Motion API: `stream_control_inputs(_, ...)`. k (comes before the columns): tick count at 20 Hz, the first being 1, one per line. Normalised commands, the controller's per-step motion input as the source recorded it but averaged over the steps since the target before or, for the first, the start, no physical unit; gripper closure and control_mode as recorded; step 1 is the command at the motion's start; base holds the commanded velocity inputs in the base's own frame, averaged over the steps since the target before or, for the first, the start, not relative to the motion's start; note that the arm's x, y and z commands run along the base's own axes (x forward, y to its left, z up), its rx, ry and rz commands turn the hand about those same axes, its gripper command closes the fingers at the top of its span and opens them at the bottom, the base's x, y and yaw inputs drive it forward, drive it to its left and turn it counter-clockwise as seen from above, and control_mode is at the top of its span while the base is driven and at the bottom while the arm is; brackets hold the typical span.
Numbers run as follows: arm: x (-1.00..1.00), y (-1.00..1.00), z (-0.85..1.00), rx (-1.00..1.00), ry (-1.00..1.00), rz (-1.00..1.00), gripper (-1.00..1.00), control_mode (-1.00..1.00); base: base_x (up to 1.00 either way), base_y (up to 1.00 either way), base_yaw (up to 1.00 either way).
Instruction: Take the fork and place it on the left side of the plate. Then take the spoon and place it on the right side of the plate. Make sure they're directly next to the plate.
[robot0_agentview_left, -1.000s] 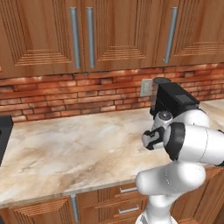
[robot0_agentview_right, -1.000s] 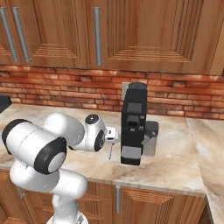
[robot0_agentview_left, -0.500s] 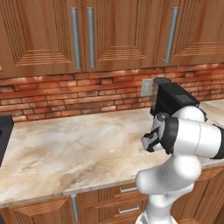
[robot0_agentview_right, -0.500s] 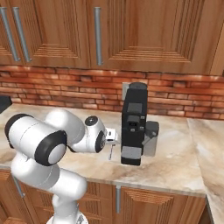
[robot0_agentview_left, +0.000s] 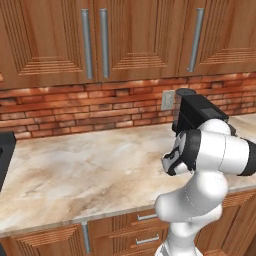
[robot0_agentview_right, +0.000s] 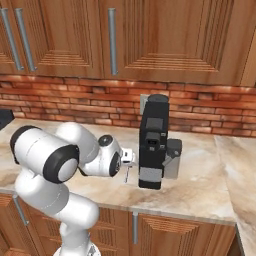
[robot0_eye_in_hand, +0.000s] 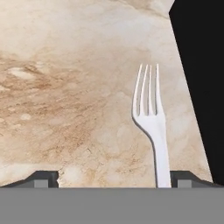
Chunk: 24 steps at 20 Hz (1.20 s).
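The fork (robot0_eye_in_hand: 151, 118) lay flat on the marbled beige countertop (robot0_eye_in_hand: 65, 87), its prongs pointing toward the top of the hand view and its thin handle running down to the bottom edge there. It sat just beside a black coffee machine (robot0_eye_in_hand: 199, 78) that filled the right side of that view. The gripper (robot0_eye_in_hand: 113, 177) hovered over the fork with its jaws spread wide and nothing between them; the two dark fingertips (robot0_eye_in_hand: 41, 178) stood well apart, the handle passing close to the right-hand one. In the right base view the white arm reached across the counter toward the coffee machine (robot0_agentview_right: 152, 142), and a slim utensil (robot0_agentview_right: 127, 174) showed on the counter just left of the machine's base. A red brick backsplash (robot0_agentview_left: 75, 107) and wooden cabinets (robot0_agentview_left: 100, 35) stood behind.
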Motion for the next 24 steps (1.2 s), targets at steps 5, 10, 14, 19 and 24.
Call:
stream_control_inputs(5, -0.12, 0.01, -0.43, 0.05, 0.00, 0.15, -1.00, -1.00, 0.00, 0.00, 0.00)
stream_control_inputs(10, -0.26, 0.31, -0.38, 0.02, 0.00, 0.11, -1.00, -1.00, 0.00, 0.00, 0.00)
stream_control_inputs(14, -0.38, 0.56, -0.27, 0.00, 0.03, 0.04, -1.00, -1.00, 0.00, 0.00, 0.00)
stream_control_inputs(19, -0.51, 0.65, -0.14, 0.00, 0.01, 0.00, -1.00, -1.00, 0.00, 0.00, 0.00)
stream_control_inputs(24, 0.08, 0.19, 0.25, 0.00, -0.02, -0.03, -1.00, -1.00, 0.00, 0.00, 0.00)
